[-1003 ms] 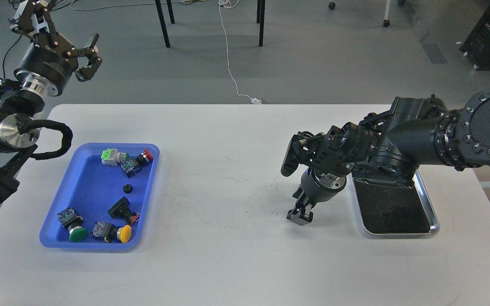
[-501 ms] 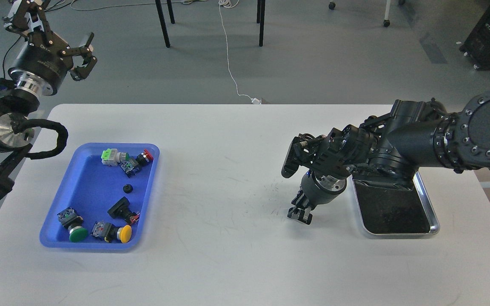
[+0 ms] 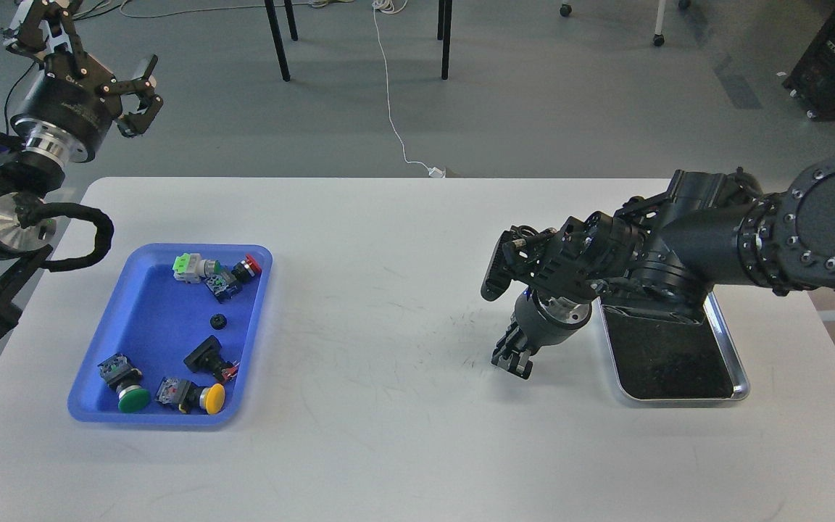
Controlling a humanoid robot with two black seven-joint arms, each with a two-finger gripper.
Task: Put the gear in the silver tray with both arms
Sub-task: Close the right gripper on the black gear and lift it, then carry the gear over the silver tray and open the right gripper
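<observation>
Staging: gear point(image 3: 218, 320) sits in blue tray point(image 3: 258, 304) near left edge; left gripper point(image 3: 138, 98) raised, jaws wide; right gripper point(image 3: 512, 360) beside silver tray point(image 3: 740, 377), jaws unclear.

No text, label, brand or number can be read here. The black cylindrical wrist housing point(image 3: 62, 109) of the left arm bears small pale lettering, too small and blurred to make out.
</observation>
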